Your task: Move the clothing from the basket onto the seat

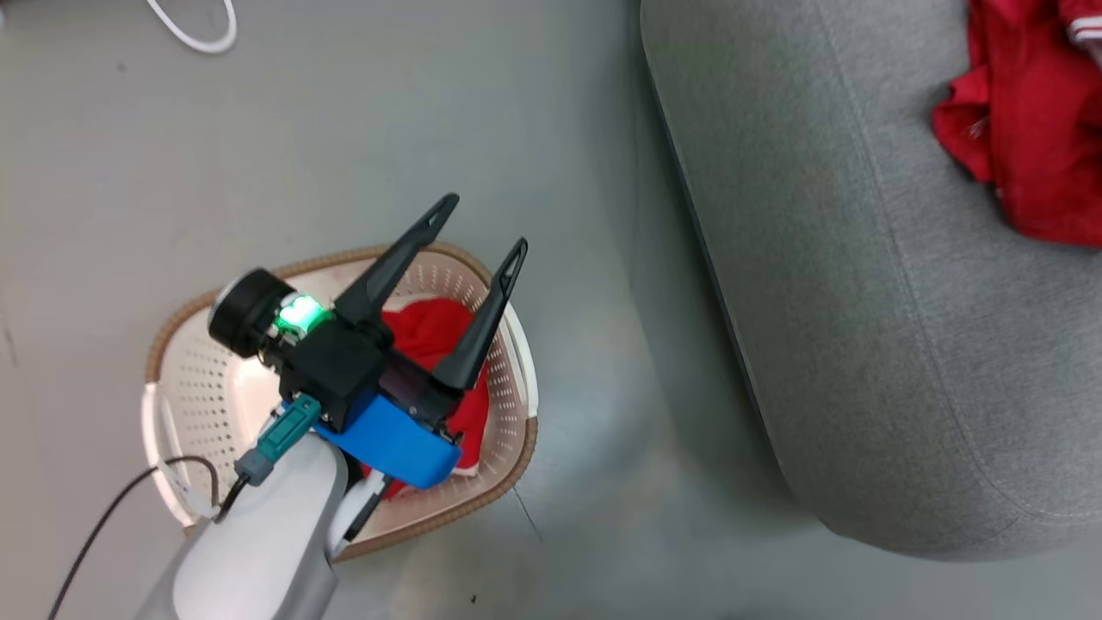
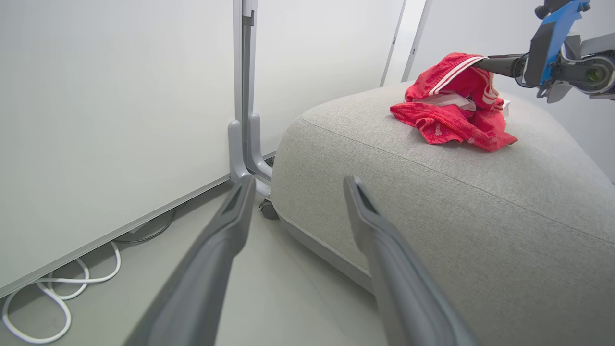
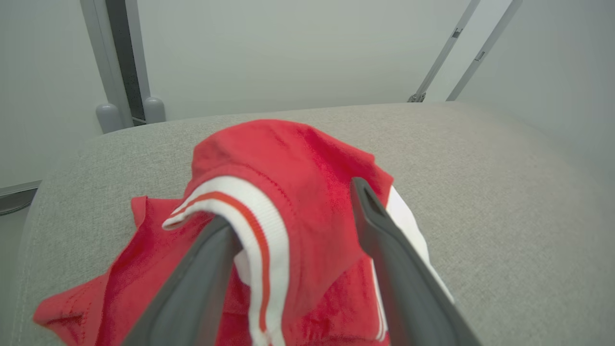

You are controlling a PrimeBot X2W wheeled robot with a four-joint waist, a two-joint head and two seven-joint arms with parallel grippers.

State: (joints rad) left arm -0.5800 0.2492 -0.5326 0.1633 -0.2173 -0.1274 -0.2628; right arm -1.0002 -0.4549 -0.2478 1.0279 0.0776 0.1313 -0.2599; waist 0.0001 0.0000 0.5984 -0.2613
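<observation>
**Fingers [image 3: 384, 250] spread wide, task about half done**

Our right gripper [image 3: 291, 205] has both fingers apart, pinching nothing, though a white-striped hem [image 3: 259, 226] drapes over one of them. Our left gripper [image 1: 484, 224] hangs over the perforated basket [image 1: 198, 387], likewise spread and empty.

We find the grey seat [image 1: 861, 344] on the right of the scene. The basket stands on the floor [image 1: 344, 103] at the near left, well apart from it. One red garment [image 1: 1033, 129] lies crumpled on the seat's far right, so we judge that part done. A second red garment [image 1: 430, 331] lies in the basket beneath our left fingers, not yet moved. We reckon about half remains, unless more hides underneath.
</observation>
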